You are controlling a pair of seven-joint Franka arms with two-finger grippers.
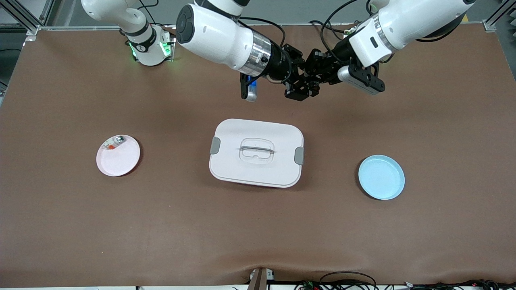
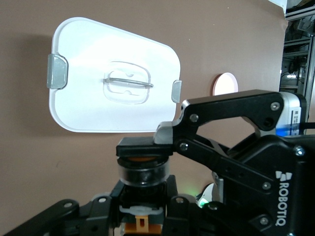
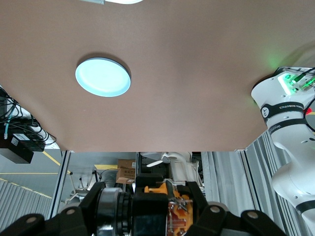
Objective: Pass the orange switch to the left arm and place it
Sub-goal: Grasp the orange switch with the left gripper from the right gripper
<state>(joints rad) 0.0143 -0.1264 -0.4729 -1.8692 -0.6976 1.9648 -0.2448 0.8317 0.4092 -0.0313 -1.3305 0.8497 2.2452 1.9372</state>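
The orange switch point(image 2: 143, 173) is held in the air between both grippers, over bare table on the robots' side of the white box point(image 1: 225, 161). My left gripper point(image 2: 142, 209) is shut on its dark body. My right gripper point(image 3: 152, 214) is shut on it too, one finger pad point(image 2: 145, 146) lying across the orange button end. The right wrist view shows the switch's ring and its orange end point(image 3: 184, 209). In the front view the two grippers meet, the right one point(image 1: 299, 86) touching the left one point(image 1: 318, 72), and they hide the switch. The box point(image 2: 83, 105) is closed.
A pink plate point(image 1: 121, 163) lies toward the right arm's end, with a small clear-and-silver part point(image 1: 115, 143) on it. A blue plate point(image 1: 381, 179) lies toward the left arm's end and also shows in the right wrist view point(image 3: 103, 77). Cables run along the table's front edge.
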